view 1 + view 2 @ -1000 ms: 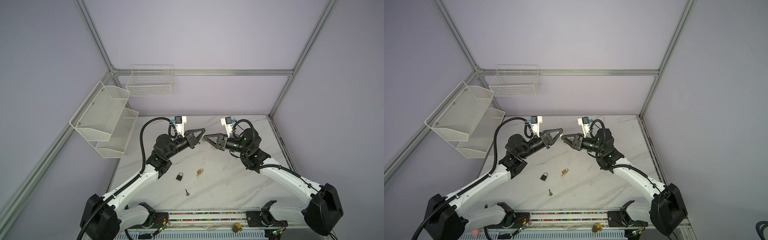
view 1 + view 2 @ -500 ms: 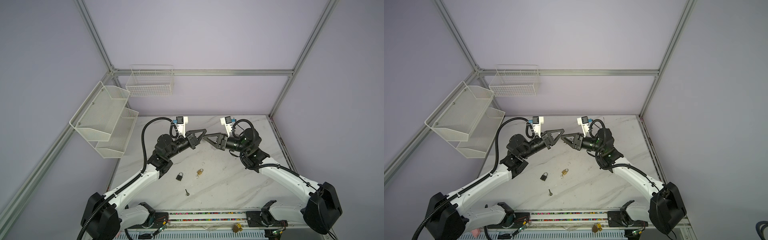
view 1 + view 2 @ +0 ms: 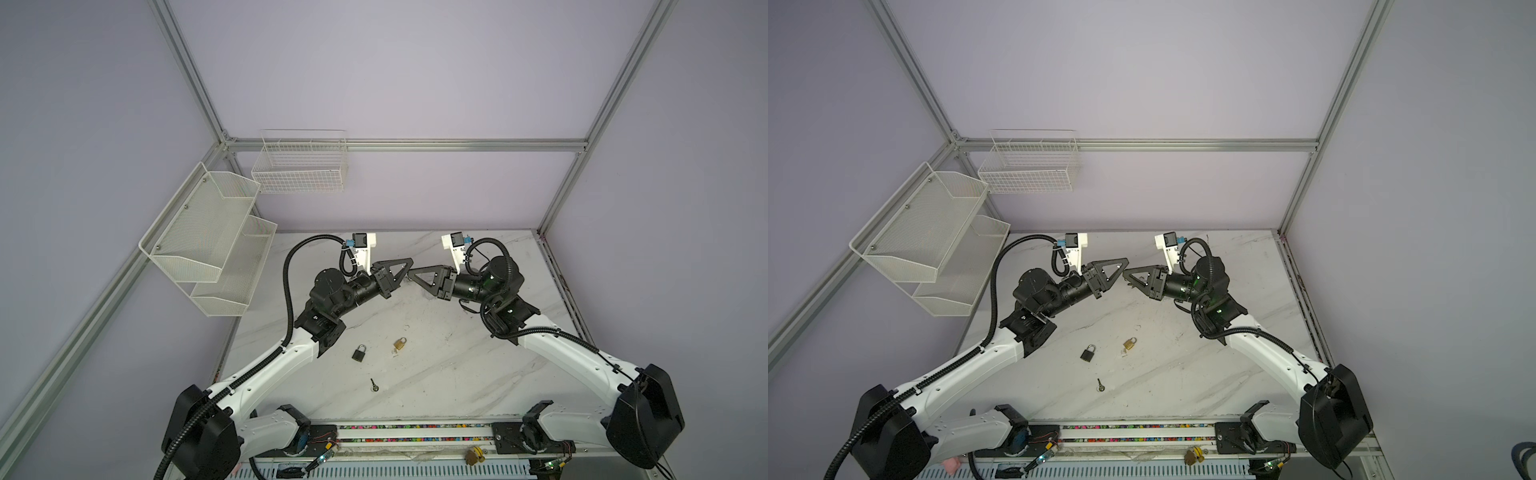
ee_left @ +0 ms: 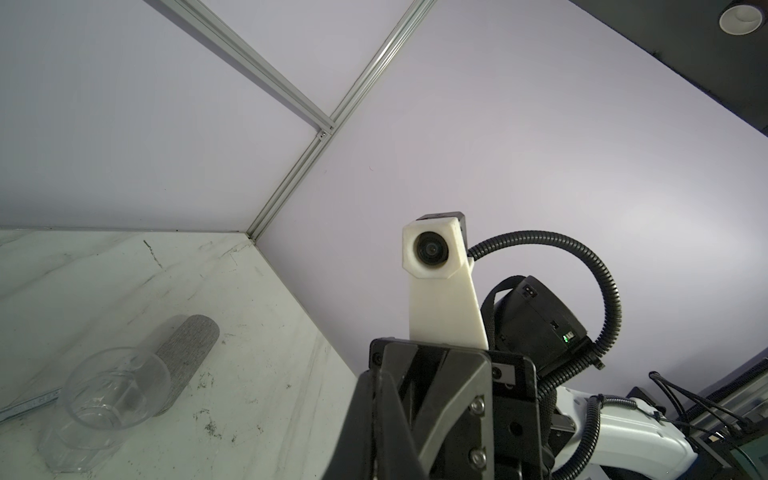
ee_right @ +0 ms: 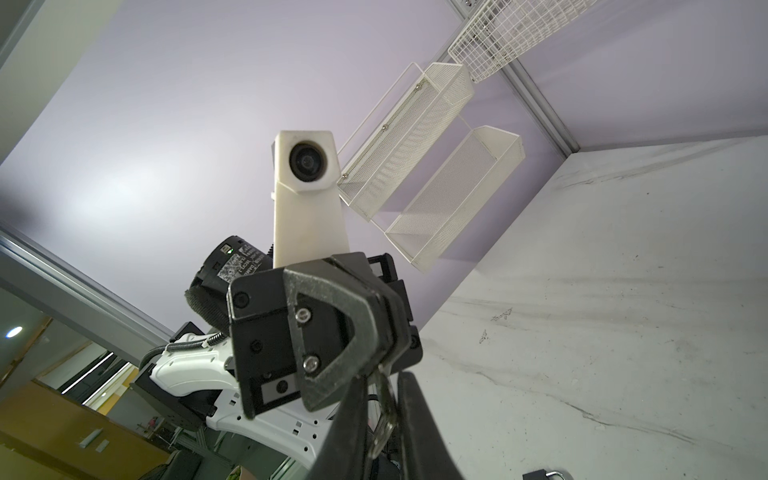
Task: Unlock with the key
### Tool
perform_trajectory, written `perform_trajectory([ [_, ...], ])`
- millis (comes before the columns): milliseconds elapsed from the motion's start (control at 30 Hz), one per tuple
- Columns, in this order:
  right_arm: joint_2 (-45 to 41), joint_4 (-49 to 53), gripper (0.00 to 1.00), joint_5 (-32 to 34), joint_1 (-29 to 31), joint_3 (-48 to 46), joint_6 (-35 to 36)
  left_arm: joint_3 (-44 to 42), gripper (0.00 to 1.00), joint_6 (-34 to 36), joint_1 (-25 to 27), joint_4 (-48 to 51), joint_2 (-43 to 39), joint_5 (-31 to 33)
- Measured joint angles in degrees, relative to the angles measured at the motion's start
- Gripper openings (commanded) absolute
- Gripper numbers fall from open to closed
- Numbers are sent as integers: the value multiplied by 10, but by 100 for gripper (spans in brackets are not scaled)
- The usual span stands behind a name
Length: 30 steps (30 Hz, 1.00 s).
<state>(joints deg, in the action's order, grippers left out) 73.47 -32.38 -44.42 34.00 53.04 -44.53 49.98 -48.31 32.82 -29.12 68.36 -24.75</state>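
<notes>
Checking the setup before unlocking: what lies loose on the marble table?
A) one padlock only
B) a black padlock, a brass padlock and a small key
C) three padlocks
B: in both top views a black padlock, a brass padlock and a small key lie apart on the table.

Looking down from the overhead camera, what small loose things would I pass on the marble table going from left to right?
black padlock → small key → brass padlock
</notes>
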Motion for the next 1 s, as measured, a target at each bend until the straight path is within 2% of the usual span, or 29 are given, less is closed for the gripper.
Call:
perform_trajectory([
  [267,6,-10,8,-9,-3,0,-12,0,0,0,2,-5,5,-2],
  [367,7,-11,0,-12,-3,0,-14,0,0,0,2,-8,7,-2],
  [467,7,-13,0,-14,-4,0,-15,0,0,0,2,-11,7,-1],
  [533,7,-14,0,-14,-5,0,-15,0,21,0,2,-12,7,-1],
  [700,2,-10,0,-7,-9,-3,-10,0,52,8,3,-9,3,2],
  [833,-23,56,0,18,-10,-3,40,0,64,15,3,18,-23,23],
  [1000,-75,144,0,67,-10,-3,108,0,69,20,3,53,-69,61],
])
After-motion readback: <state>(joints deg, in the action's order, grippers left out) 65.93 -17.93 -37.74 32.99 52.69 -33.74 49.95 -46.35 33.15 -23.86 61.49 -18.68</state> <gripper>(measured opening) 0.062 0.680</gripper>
